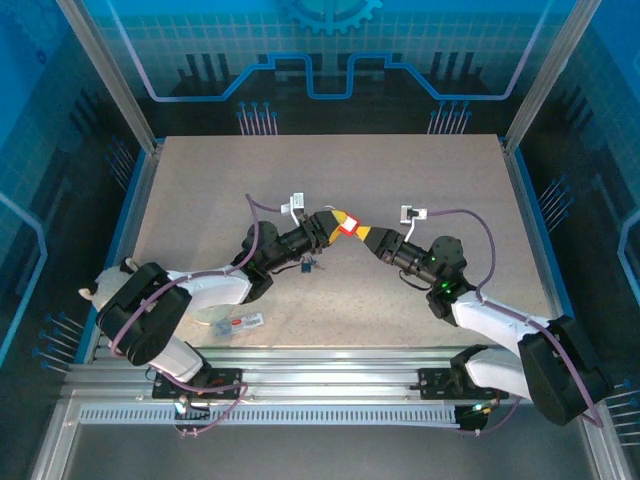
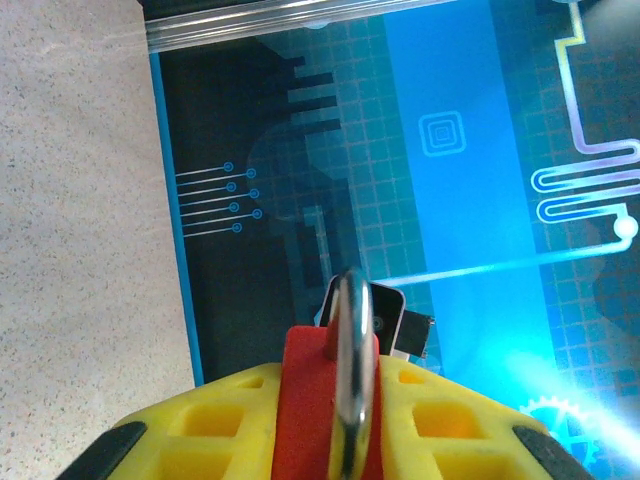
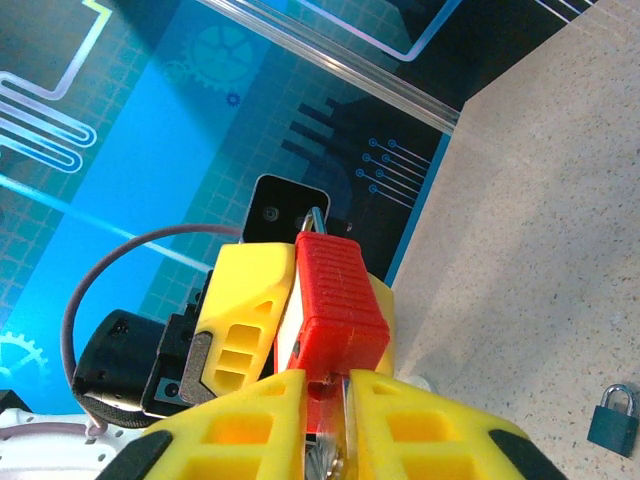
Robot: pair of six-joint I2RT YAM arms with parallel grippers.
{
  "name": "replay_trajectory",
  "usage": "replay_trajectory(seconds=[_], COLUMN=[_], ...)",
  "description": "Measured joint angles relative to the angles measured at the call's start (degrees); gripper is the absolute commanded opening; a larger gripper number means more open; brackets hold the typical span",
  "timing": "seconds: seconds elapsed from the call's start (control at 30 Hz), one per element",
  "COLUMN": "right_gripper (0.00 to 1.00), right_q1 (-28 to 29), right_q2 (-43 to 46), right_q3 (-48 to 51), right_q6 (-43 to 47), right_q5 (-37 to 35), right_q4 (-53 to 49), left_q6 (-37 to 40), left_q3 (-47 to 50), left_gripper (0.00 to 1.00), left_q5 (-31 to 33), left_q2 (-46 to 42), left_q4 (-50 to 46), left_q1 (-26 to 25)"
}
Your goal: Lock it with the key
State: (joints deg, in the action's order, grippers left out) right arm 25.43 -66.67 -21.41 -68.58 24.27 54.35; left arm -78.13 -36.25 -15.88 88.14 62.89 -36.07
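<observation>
Left gripper (image 1: 333, 223) pinching red padlock (image 1: 347, 227), right gripper (image 1: 366, 235) meeting its base, fingers nearly together, grip cannot be told, bare table (image 1: 200, 180) all round, small padlock (image 1: 307, 265) below left gripper.

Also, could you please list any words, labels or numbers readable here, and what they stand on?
None can be quoted.
Red and dark print on the card lying near the front of the table: too small to read.
White-edged patch on the red padlock, seen in the top view: blurred.
The backdrop bears circuit and gear drawings, no words.
</observation>
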Motion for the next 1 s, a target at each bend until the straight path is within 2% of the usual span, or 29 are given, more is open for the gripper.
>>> replay_trajectory(seconds=[0.3,0.53,1.0], right_gripper=[0.13,0.0,0.0], right_q1=[0.0,0.1,0.8], right_q2=[-0.4,-2.7,-4.7], right_q3=[0.0,0.1,0.6], right_q6=[-0.1,-1.6,-2.4], right_q5=[-0.2,-1.3,-3.2], right_q4=[0.4,1.9,5.3], left_q6=[-1.1,-2.7,-3.5], left_q3=[0.9,1.7,1.9], left_gripper=[0.0,0.0,0.0], left_q5=[0.6,1.8,2.8], left_q2=[1.0,4.1,6.1], left_q4=[3.2,8.2,11.7], left_q1=[0.0,0.0,0.1])
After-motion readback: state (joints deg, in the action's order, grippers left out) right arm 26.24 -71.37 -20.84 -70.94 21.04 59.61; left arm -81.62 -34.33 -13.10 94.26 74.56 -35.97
